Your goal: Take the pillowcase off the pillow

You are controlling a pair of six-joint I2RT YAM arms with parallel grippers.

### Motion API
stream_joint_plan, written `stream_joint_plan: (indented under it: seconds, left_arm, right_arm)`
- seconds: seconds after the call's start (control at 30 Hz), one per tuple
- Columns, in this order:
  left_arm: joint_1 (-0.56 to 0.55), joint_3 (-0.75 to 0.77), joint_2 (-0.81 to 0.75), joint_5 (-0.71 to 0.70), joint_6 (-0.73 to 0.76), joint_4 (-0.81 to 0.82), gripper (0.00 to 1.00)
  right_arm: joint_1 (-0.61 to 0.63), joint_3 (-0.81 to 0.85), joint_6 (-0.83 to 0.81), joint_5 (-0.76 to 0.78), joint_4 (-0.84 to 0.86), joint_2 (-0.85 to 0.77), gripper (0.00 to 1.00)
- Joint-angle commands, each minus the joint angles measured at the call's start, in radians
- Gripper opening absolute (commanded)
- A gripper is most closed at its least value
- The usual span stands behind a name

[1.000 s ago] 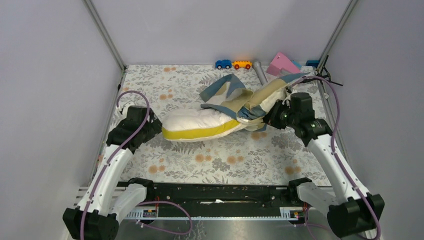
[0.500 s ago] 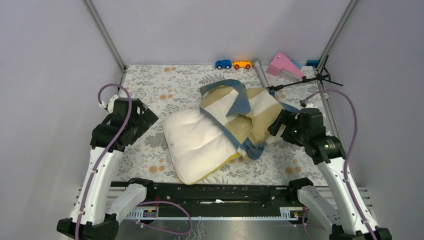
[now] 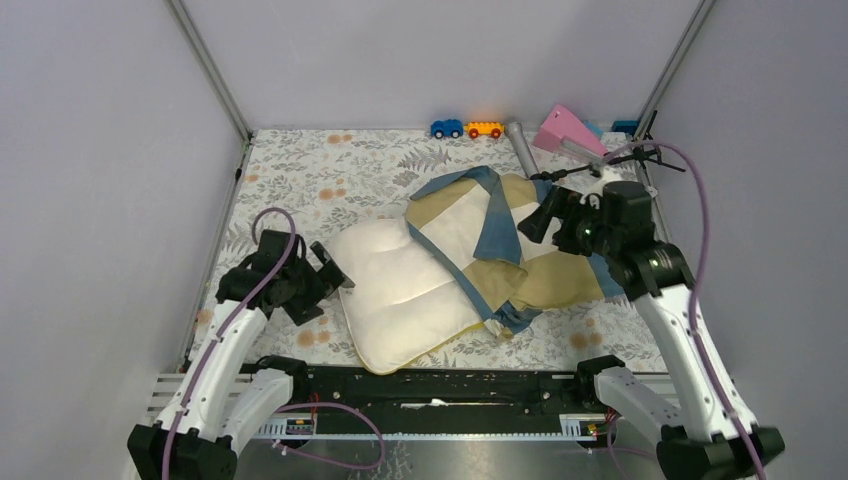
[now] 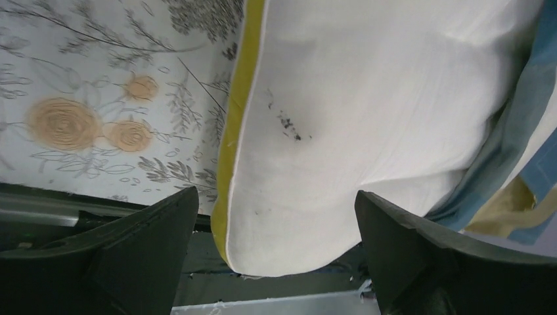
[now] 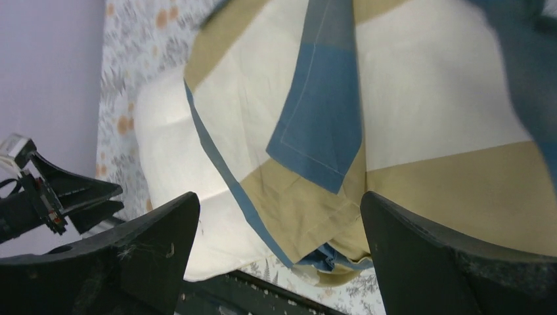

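A: Pillow [image 3: 395, 290]?
B: Flat on the table [image 3: 330, 180], centre; pillowcase [image 3: 520, 260] covers its right half.
A: Arms?
B: Left gripper [image 3: 333, 288] low at the pillow's left edge, fingers spread, empty. Right gripper [image 3: 535, 222] hovers above the pillowcase, fingers spread, empty.

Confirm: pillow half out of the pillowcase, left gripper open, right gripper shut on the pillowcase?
No: the right gripper is open, holding nothing, over the pillowcase, as the right wrist view shows. The pillow is about half out and the left gripper is open.
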Motion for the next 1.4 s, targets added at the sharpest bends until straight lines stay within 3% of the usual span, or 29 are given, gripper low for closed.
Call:
stream_joint_plan:
  seconds: [0.0,0.2,0.43,0.53,0.63,0.7,0.8,0.83,0.87,1.07,1.17,1.27,1.37]
  left_arm:
    - [0.003,-0.094,-0.016,0.247,0.042,0.156,0.99]
    - [0.003,-0.287,-0.01,0.341,-0.012,0.302,0.99]
    - [0.003,-0.333,0.06,0.36,-0.024,0.429,0.97]
    - [0.002,-0.347,0.112,0.378,-0.018,0.483,0.89]
    - [0.002,-0.355,0.164,0.392,-0.014,0.534,0.74]
    - [0.003,-0.333,0.197,0.35,0.006,0.52,0.59]
    - [0.005,-0.247,0.25,0.22,0.065,0.438,0.27]
    - [0.011,-0.217,0.26,0.162,0.071,0.403,0.13]
    - [0.021,-0.196,0.266,0.11,0.07,0.374,0.0]
    - [0.123,-0.007,0.256,-0.318,0.084,0.168,0.0]
    - [0.165,0.076,0.214,-0.606,0.043,0.07,0.0]
    - [0.194,0.153,0.185,-0.868,0.0,-0.028,0.0]
    - [0.204,0.216,0.194,-1.037,-0.03,-0.101,0.0]
  right_arm:
    - [-0.002,-0.043,-0.031,-0.153,0.015,0.122,1.0]
    - [0.01,-0.053,-0.079,-0.129,0.006,0.259,1.0]
    - [0.063,-0.044,-0.108,-0.123,0.029,0.409,1.0]
    - [0.089,-0.042,-0.103,-0.129,0.056,0.473,0.97]
    - [0.106,-0.034,-0.1,-0.15,0.081,0.52,0.89]
    - [0.11,-0.016,-0.11,-0.158,0.082,0.548,0.71]
    - [0.111,0.056,-0.138,-0.067,0.03,0.584,0.14]
    - [0.109,0.081,-0.138,0.01,0.003,0.587,0.01]
    - [0.108,0.104,-0.139,0.091,-0.019,0.587,0.0]
    - [0.096,0.167,-0.08,0.676,-0.11,0.539,0.0]
    - [0.086,0.186,0.153,1.06,-0.266,0.53,0.0]
    - [0.055,0.158,0.253,1.145,-0.327,0.491,0.0]
    - [0.048,0.126,0.285,1.155,-0.336,0.463,0.0]
